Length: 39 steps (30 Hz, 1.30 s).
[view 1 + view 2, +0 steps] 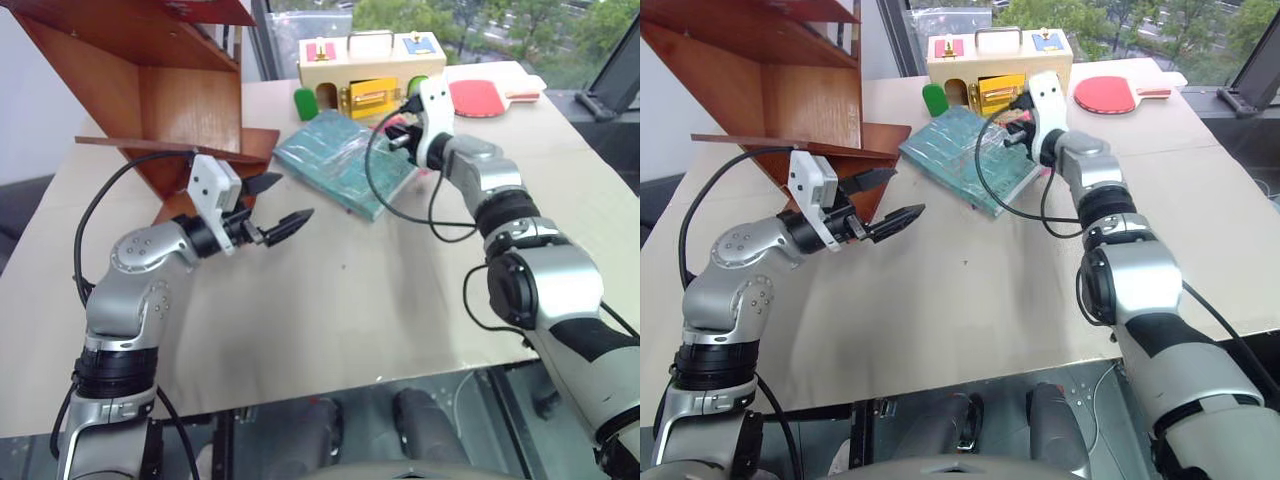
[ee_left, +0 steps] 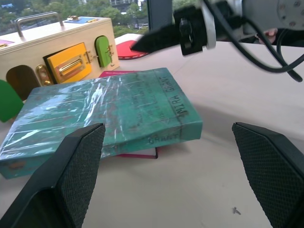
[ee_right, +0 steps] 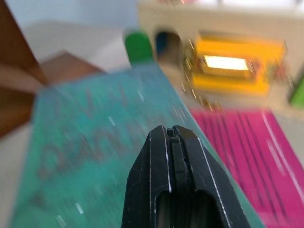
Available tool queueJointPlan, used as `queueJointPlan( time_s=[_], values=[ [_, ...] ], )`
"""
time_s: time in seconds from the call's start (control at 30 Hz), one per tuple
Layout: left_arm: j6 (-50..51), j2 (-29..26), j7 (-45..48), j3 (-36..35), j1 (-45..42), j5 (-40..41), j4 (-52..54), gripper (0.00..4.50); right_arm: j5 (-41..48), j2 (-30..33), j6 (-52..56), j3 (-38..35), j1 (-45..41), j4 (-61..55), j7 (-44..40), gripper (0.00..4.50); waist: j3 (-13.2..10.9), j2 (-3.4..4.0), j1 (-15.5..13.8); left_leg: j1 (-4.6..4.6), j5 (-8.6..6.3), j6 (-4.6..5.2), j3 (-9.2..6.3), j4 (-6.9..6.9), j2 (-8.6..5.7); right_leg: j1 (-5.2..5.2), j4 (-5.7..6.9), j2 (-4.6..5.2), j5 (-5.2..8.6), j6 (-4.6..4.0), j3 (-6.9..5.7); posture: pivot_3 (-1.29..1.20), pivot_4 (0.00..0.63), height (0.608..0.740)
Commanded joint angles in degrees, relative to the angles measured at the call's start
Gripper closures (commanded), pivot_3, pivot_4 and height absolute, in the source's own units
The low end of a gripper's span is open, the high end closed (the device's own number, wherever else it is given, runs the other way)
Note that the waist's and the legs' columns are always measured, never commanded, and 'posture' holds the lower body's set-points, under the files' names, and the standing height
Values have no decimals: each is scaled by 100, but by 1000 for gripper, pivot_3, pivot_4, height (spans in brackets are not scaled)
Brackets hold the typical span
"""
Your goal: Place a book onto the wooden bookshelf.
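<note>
Only lettering I can make out from here is on the book (image 2: 109, 114), along its spine edge facing the desk's near edge: something like "MIRA GRANT", the rest under the plastic wrap is unreadable

Bright daylight from windows behind bench (image 1: 330, 300); glare on book (image 2: 109, 111) wrap; right wrist view motion-blurred.

The book (image 1: 345, 160), a large flat teal-green volume wrapped in shiny crinkled plastic, is lying flat on the tabletop, turned at an angle, resting partly on top of a smaller magenta-pink book (image 3: 251, 152). The wooden bookshelf (image 1: 150, 90), a big reddish-brown unit with slanted boards and upright panels, is standing at the table's ten o'clock corner, at about nine o'clock from the book and just apart from it.
</note>
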<state>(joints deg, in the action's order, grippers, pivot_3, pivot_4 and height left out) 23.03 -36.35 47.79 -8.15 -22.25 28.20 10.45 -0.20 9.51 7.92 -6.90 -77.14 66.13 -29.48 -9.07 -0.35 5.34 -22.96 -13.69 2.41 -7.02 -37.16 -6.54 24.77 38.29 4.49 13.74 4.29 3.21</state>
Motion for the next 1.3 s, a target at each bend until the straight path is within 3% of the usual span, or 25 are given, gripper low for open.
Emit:
queueJointPlan(
  time_s=[0.03,0.3,0.63,0.87,0.97,1.3],
  values=[
    [-110,25,34,34,-106,-2,119,0,-311,-128,-187,293,-246,242,486,4405,0,0,0,0,0,0,0,0,-1,0,0,0,0,0,0,0,150,740],
    [-58,195,-200,58,12,28,394,0,-1041,-620,9,1119,111,980,254,4405,4,-1,21,1,0,-1,0,0,-1,1,4,-3,0,0,1,0,150,740],
    [-39,203,-395,-53,557,100,747,0,-1149,-29,138,1463,595,549,-1255,4405,32,-4,-48,26,0,-1,-11,-14,-1,-21,17,-5,0,0,-11,0,150,740],
    [-117,220,-239,107,285,65,421,0,-1085,258,399,1497,808,19,-1556,4405,35,-5,-139,27,0,-1,-12,-16,-5,-23,19,-2,0,0,-13,0,150,740],
    [-148,224,-178,129,171,44,308,0,-1043,387,623,1535,1053,-448,-1741,4405,35,-6,-170,27,0,-1,-14,-16,-6,-24,18,0,0,0,-15,0,150,740],
    [-199,245,-79,159,121,28,195,0,-586,1123,2444,1629,2224,-3854,-2455,4405,36,-8,-245,21,-1,0,-23,-18,-10,-29,13,6,1,0,-22,0,150,740]
  ],
)
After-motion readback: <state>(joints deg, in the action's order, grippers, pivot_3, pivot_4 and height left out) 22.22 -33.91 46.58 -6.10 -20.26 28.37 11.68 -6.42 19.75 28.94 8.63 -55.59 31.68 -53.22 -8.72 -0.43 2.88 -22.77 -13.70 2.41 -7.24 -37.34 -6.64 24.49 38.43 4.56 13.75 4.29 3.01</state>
